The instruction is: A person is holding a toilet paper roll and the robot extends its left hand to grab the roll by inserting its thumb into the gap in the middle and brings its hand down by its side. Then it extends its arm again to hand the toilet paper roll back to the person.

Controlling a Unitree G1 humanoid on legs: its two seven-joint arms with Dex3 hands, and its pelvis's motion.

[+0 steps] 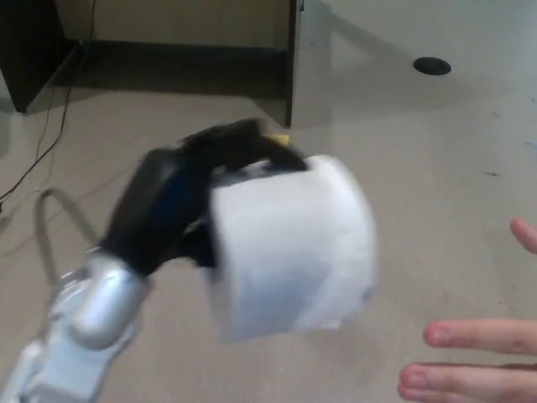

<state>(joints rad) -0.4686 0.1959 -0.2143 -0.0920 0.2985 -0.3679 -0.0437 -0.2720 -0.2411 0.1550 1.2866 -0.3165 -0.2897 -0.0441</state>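
The left hand (180, 206) is gripping the roll (289, 248), holding it above the floor (419, 159) with black fingers (247, 143) curling over its top, while a person's fingertips (470, 361) are waiting just beside it at lower right.

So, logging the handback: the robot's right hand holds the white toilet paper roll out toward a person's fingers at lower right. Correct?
Not quite: the head view shows the black left hand holding the white toilet paper roll out toward the person's fingers.
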